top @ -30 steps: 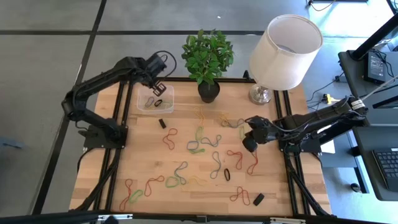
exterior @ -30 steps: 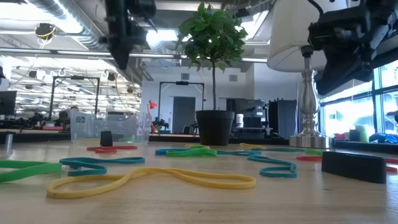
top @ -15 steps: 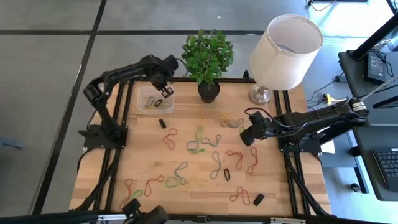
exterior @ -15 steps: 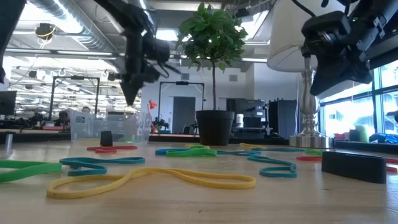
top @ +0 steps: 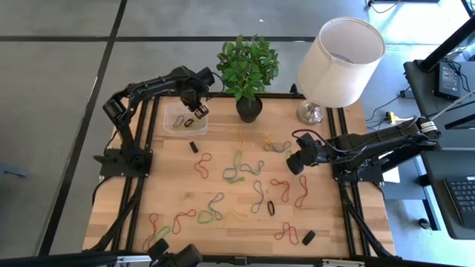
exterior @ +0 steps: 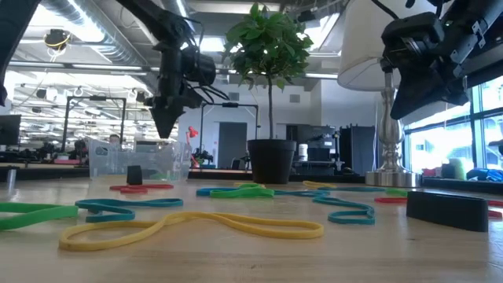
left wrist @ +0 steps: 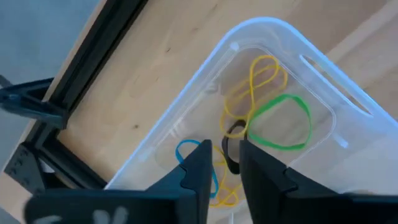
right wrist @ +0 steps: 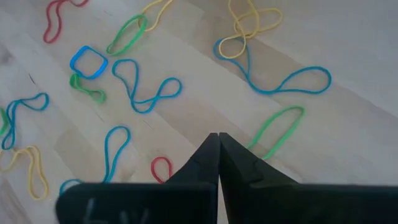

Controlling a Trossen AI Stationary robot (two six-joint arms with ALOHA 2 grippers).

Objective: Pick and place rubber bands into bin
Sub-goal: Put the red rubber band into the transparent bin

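Left end effector (left wrist: 222, 163) over the bin (left wrist: 323, 74), fingers slightly parted, black band below them; right end effector (right wrist: 218, 149) closed, empty, above rubber bands (right wrist: 149, 93) strewn across bench (top: 178, 189); bands light, floppy; pinch one strand.

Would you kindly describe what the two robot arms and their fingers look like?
Both arms are matte black, built of slim tubular links joined by rounded joints, with thin black cables looping near the wrists. The left gripper and right gripper each end in two flat, dark, wedge-shaped fingers tapering to narrow tips; no markings are legible.
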